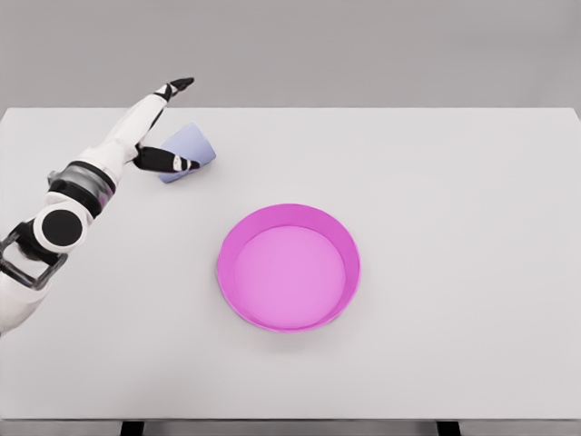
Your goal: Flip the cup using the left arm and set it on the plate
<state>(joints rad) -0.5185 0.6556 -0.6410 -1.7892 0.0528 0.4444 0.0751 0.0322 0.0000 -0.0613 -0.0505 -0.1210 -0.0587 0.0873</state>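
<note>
Grey wall behind; white bench (454, 182) fills most of the head view, its front edge and two dark legs showing at the bottom.

Left arm comes in from the lower left and reaches toward the far left corner of the bench. Left robot hand (168, 127) sits at the cup (192, 148): black thumb lies across the cup's near side, one black finger (180, 84) points up and away past the far edge. Fingers look spread around the cup; whether they actually grip it cannot be told.

Cup is pale lavender-blue, tilted, near the far left corner, touching the hand.

Plate (289, 266) is magenta, round, with a raised rim, lying slightly left of the bench's middle, nearer the front edge. Cup and plate are well apart.
</note>
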